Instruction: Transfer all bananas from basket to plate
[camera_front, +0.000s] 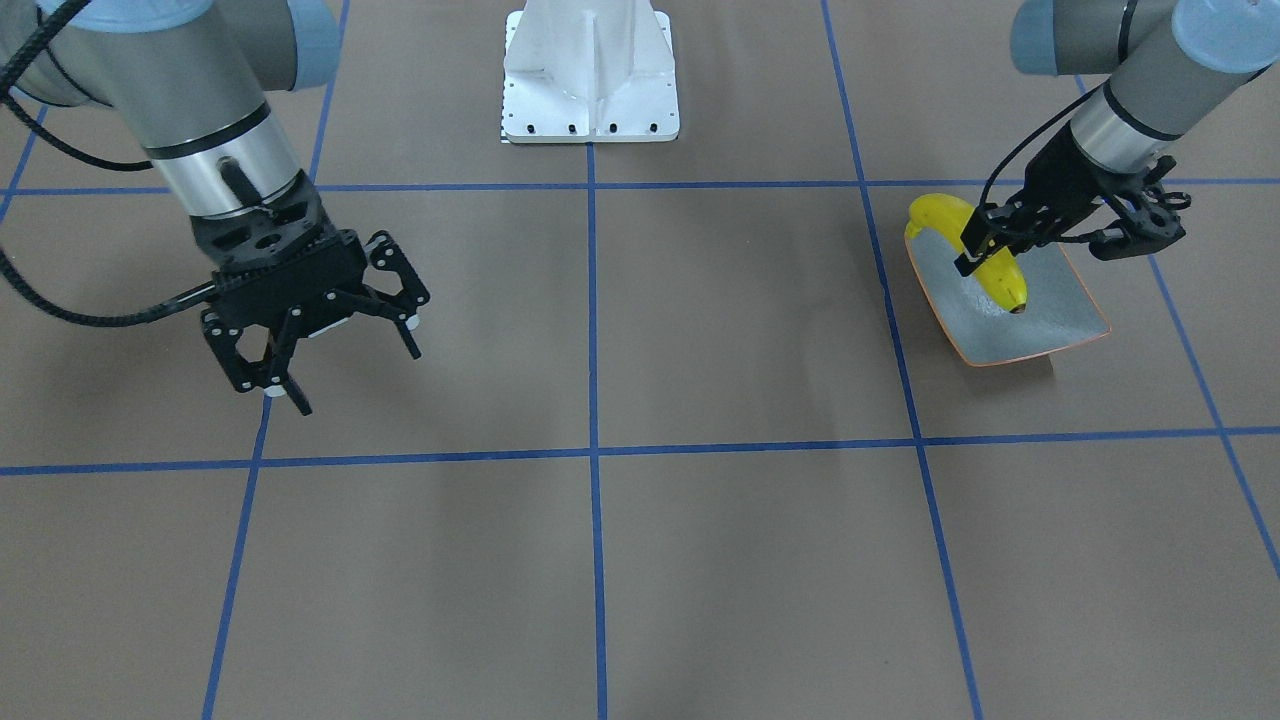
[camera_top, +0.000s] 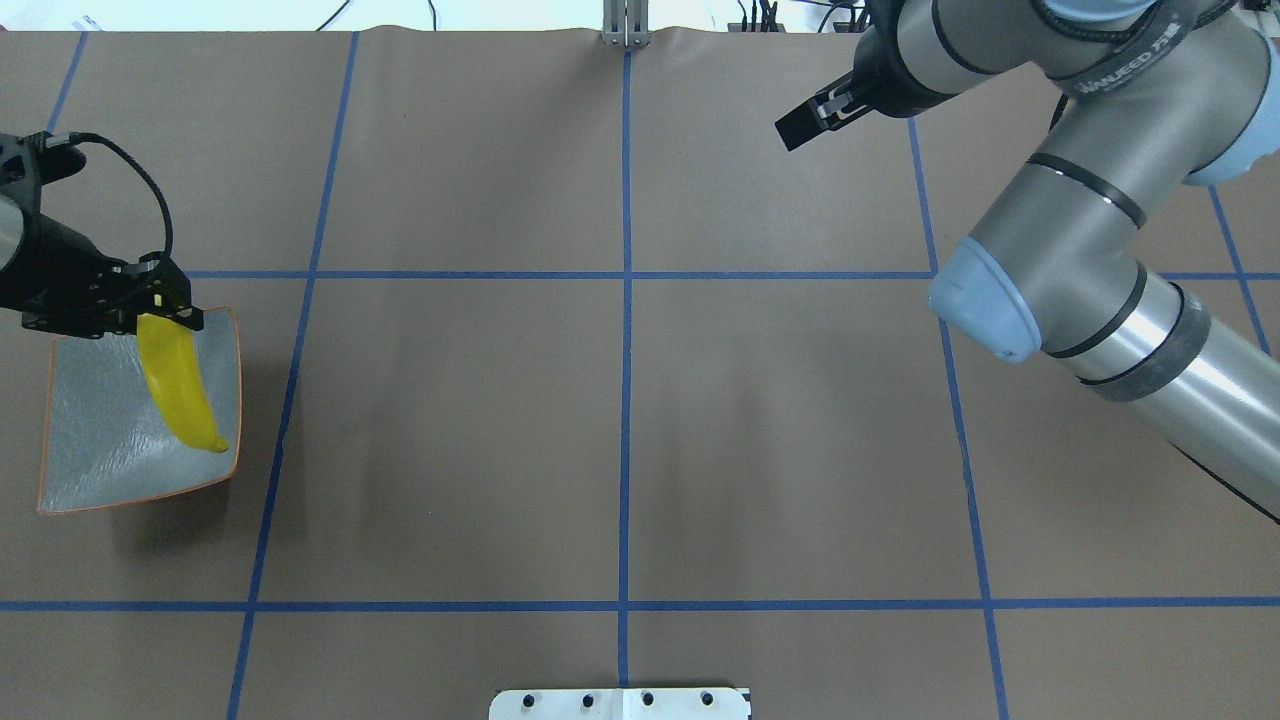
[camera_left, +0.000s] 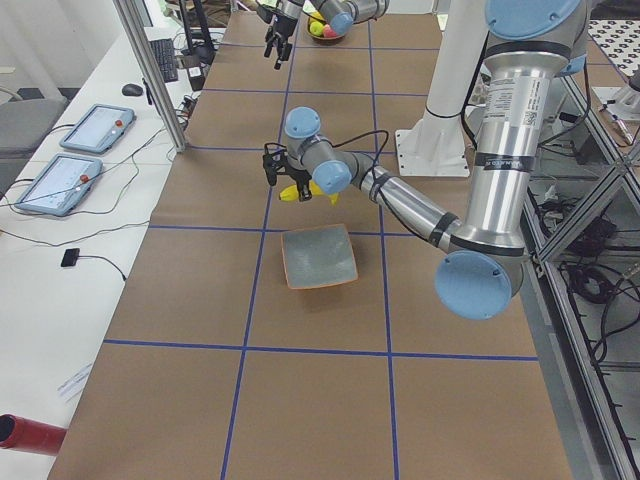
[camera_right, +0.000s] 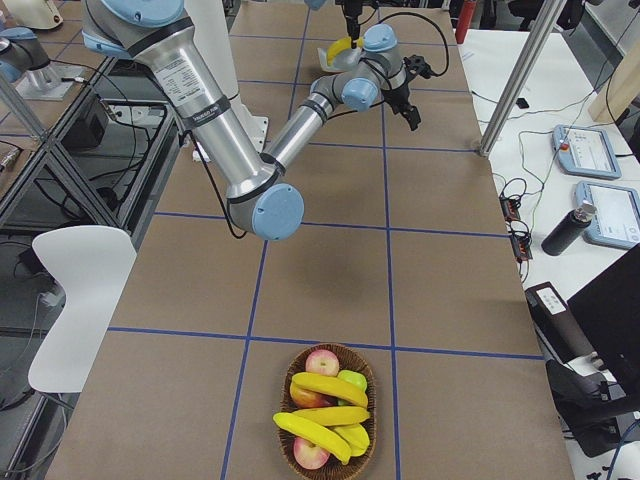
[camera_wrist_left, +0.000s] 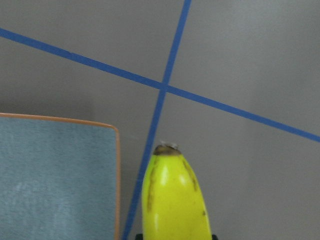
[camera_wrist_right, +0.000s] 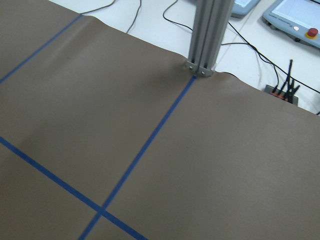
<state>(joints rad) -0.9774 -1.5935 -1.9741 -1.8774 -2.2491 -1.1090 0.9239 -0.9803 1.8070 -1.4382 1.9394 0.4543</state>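
Fruit: a glossy, curved yellow plastic banana (camera_front: 1005, 285), dark-tipped, is gripped by the left claw (camera_front: 985, 255).
Dish: a squarish grey-blue plate with orange rim (camera_front: 1050, 315) is finely textured.
Idle arm: the right claw (camera_front: 357, 380) is spread wide.

The banana (camera_wrist_left: 176, 197) runs off my left wrist view's bottom edge. Overhead, far left, the left hand (camera_top: 165, 308) covers its upper end; upper right, I see only part of the right hand (camera_top: 810, 118).
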